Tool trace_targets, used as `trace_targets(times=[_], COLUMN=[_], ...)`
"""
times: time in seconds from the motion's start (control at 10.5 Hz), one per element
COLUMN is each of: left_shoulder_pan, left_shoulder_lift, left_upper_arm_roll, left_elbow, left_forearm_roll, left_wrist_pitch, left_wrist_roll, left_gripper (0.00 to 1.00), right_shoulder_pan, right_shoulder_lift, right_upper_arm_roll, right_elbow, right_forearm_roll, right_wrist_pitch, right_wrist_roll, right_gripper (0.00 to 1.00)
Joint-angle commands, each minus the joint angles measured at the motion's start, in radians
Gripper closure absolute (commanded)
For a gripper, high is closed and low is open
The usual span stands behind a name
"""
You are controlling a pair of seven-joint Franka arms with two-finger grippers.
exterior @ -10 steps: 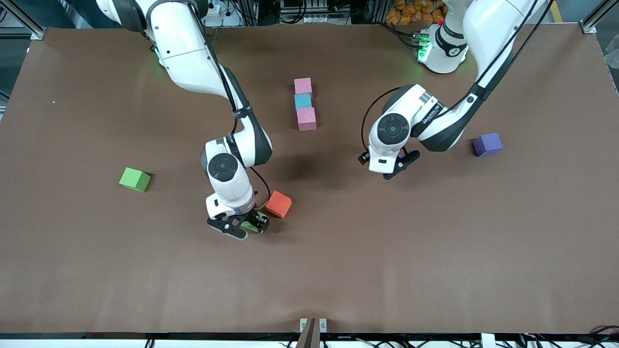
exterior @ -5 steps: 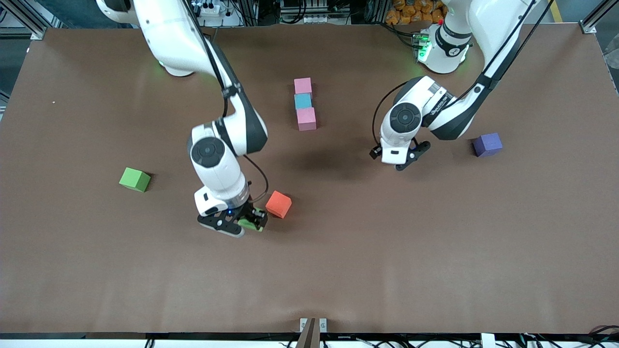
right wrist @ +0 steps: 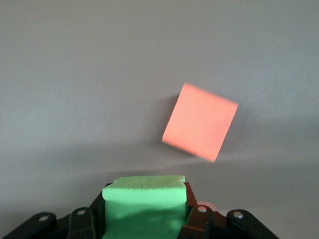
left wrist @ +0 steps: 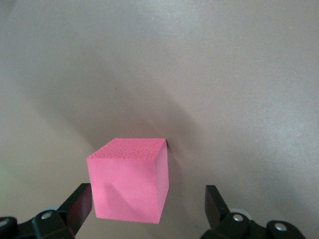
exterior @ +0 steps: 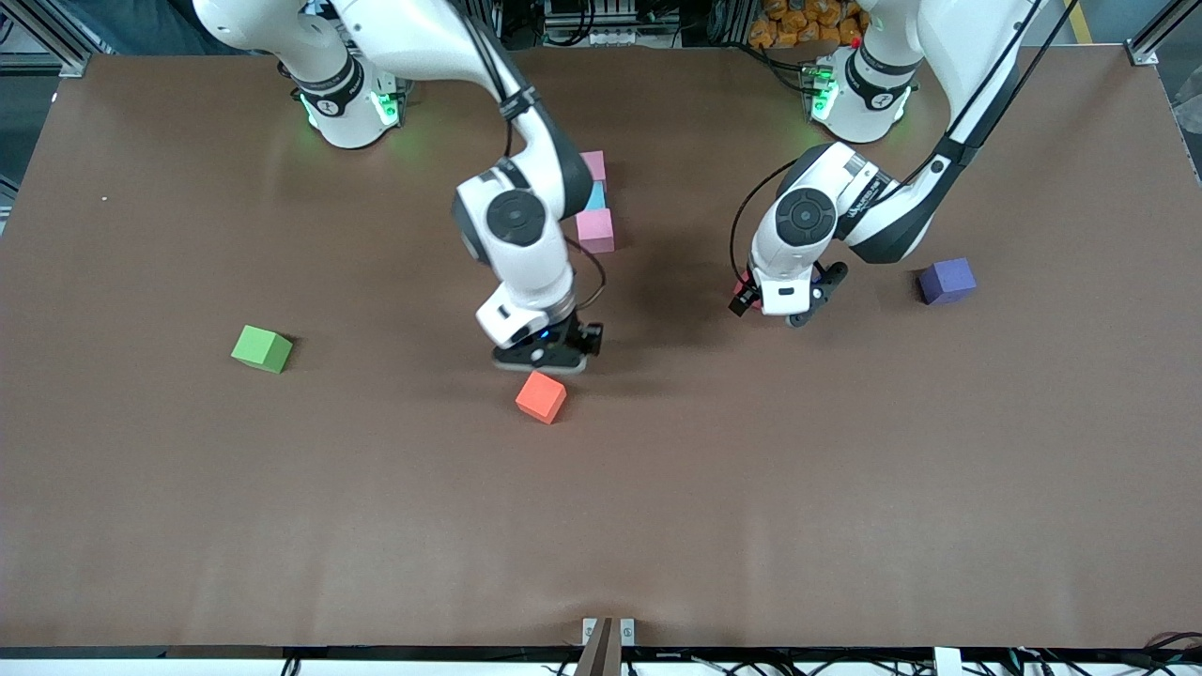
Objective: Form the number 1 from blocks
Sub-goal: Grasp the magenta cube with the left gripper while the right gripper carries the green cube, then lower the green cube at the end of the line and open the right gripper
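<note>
Your right claw is clamped on a green cube, up in the air over the orange cube, which lies on the surface. Your left claw stands wide, above a crimson cube on the surface: neither finger touches it. The pink-blue-pink row lies near the right arm's wrist. Another green cube and a purple cube sit well apart toward the surface's two ends.

three-block row toward the bases, single block nearer the camera
</note>
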Motion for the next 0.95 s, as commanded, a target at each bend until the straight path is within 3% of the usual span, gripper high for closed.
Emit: trace_targets(times=[0.0,0.29,0.48,0.86], left_shoulder_pan=[0.016,0.01,0.013,0.023], left_shoulder_lift=[-0.089,-0.097,-0.095,-0.075], left_upper_arm_roll=[-0.017,-0.017,-0.017,-0.014], left_elbow=[-0.107,-0.158,-0.183,-0.192], left_forearm_roll=[0.015,0.017,0.017,0.029], left_wrist_pitch=[0.069,0.136,0.169,0.227], left_wrist_roll=[-0.066,-0.103,-0.103,-0.103], left_gripper=[0.0,0.0,0.0,0.0], right_shoulder_pan=[0.007,0.047,0.056,0.058], right_shoulder_lift=[-0.041,-0.041,-0.072,-0.145], right_upper_arm_roll=[0.04,0.066,0.105,0.14], right_elbow=[-0.087,-0.115,-0.205,-0.3], right_forearm_roll=[0.026,0.036,0.038,0.038], right_wrist_pitch=[0.023,0.06,0.158,0.173], right_wrist_roll=[-0.07,-0.039,0.001,0.004], right_gripper=[0.51,0.51,0.51,0.51])
